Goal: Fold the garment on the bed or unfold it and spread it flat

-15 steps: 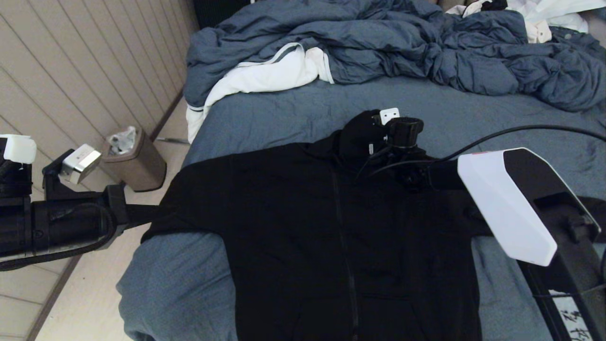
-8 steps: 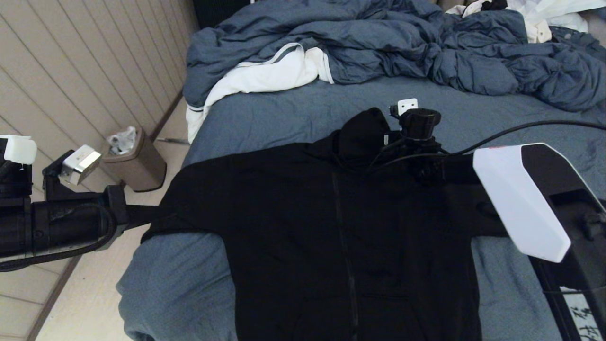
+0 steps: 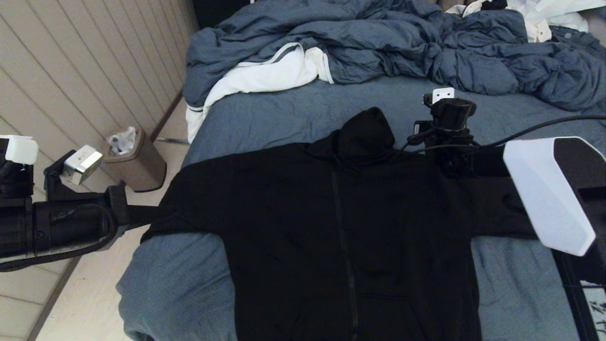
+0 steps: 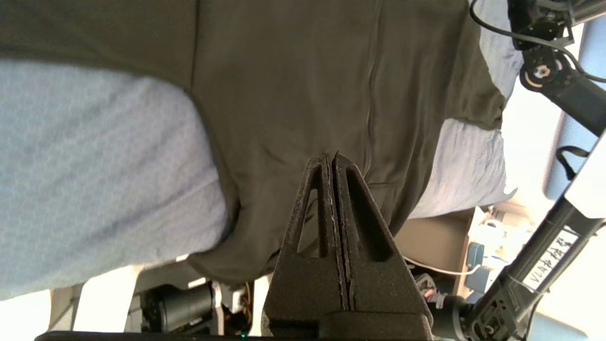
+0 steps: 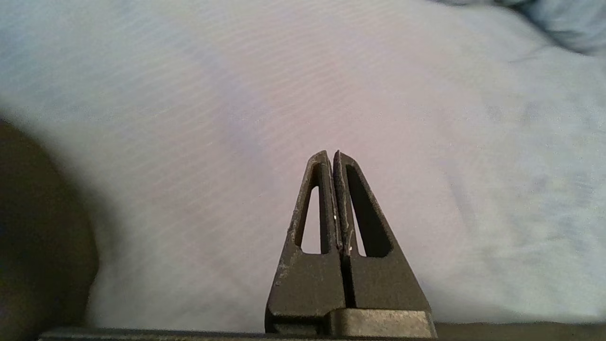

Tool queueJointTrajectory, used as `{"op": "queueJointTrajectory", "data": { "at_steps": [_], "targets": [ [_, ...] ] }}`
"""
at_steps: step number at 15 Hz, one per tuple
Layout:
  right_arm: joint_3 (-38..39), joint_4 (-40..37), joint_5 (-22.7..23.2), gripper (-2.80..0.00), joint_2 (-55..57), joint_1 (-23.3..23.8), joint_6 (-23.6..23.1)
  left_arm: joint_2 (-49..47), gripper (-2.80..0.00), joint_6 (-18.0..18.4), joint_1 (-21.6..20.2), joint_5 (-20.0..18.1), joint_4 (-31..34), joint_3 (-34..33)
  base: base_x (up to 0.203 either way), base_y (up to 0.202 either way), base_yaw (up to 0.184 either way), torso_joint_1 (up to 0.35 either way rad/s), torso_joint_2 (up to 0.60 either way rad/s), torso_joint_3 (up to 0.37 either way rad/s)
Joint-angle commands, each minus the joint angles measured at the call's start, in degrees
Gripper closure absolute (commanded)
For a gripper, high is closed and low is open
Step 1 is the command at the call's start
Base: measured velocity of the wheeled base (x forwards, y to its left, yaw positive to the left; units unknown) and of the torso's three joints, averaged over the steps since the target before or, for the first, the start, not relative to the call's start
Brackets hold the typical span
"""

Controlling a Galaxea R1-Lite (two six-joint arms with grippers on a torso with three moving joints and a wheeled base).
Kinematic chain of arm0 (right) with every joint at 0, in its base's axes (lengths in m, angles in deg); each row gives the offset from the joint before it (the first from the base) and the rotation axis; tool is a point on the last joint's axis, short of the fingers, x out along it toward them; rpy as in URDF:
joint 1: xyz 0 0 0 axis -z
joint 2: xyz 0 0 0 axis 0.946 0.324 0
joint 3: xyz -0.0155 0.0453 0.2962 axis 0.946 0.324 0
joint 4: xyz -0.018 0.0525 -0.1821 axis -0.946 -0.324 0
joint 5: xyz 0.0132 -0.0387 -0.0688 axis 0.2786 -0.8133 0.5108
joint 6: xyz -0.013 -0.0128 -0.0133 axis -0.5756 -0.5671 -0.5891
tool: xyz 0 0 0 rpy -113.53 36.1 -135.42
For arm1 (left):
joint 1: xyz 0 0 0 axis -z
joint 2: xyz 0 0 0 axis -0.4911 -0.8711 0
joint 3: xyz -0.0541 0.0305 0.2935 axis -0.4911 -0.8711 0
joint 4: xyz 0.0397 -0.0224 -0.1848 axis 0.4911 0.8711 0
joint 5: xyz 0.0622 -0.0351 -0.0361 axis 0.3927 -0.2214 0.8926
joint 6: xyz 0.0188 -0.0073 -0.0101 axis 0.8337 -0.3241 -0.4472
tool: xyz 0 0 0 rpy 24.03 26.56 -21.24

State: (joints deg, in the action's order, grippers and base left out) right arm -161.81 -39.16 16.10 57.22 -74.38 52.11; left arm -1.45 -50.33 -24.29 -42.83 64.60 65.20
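Note:
The black zip-front hoodie (image 3: 331,222) lies front up and spread out on the bed (image 3: 293,113). Its hood (image 3: 367,135) is bunched at the far end, and one sleeve reaches the bed's left edge. My right arm's wrist (image 3: 447,128) hovers just right of the hood, above the shoulder. The right gripper (image 5: 331,154) is shut and empty over bare blue-grey sheet. My left arm (image 3: 71,222) stands off the bed's left side, level with the sleeve end. The left gripper (image 4: 331,155) is shut with nothing in it, pointing across the hoodie (image 4: 307,94).
A rumpled blue-grey duvet (image 3: 378,42) fills the far end of the bed, with a white cloth with grey trim (image 3: 265,76) at its left corner. A brown bin (image 3: 135,158) stands on the floor by the panelled wall. Pale clothes (image 3: 544,19) lie at the far right.
My right arm has swung to the right and farther back, off the hood, which now shows whole. The left arm and the hoodie have stayed where they were.

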Motion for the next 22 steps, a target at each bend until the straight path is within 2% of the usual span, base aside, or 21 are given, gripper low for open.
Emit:
{"op": "queueJointTrajectory", "data": {
  "at_steps": [1,4,7,9,11,13,16,19,22],
  "targets": [
    [0.8,0.1,-0.2,0.00,-2.7,0.4,0.1,0.5,0.00,-0.1,0.0,0.0,-0.1,0.7,0.000,0.000,0.000,0.000,0.00,0.000],
    [4.0,-0.8,-0.1,0.00,-6.2,0.2,0.7,1.2,0.00,-0.1,0.0,0.3,-0.1,1.2,0.000,0.000,0.000,0.000,0.00,0.000],
    [9.3,-8.2,1.6,0.00,-13.0,0.0,2.5,2.4,0.00,-0.6,0.0,0.3,-0.1,1.2,0.000,0.000,0.000,0.000,0.00,0.000],
    [12.3,-16.1,4.8,0.00,-17.3,0.2,7.2,2.2,0.00,-0.8,0.0,0.4,-0.1,1.4,0.000,0.000,0.000,0.000,0.00,0.000],
    [14.4,-24.8,9.7,0.00,-20.1,0.6,11.2,2.6,0.00,-0.8,0.0,0.5,0.1,1.4,0.000,0.000,0.000,0.000,0.00,0.000],
    [17.3,-33.1,15.0,0.00,-23.9,1.4,17.3,3.7,0.00,-0.6,0.0,0.5,0.7,1.4,0.000,0.000,0.000,0.000,0.00,0.000],
    [23.1,-33.7,15.6,0.00,-28.7,1.7,17.6,6.1,0.00,-0.2,0.0,0.6,0.8,2.0,0.000,0.000,0.000,0.000,0.00,0.000],
    [25.9,-35.8,16.1,0.00,-31.4,0.8,17.2,8.0,0.00,0.6,-0.4,1.5,7.9,5.6,0.000,0.000,0.000,0.000,0.00,0.000],
    [24.3,-37.5,16.8,0.00,-28.8,-3.1,18.3,8.0,0.00,3.4,-1.3,7.5,13.7,9.9,0.000,0.000,0.000,0.000,0.00,0.000]
  ]
}}
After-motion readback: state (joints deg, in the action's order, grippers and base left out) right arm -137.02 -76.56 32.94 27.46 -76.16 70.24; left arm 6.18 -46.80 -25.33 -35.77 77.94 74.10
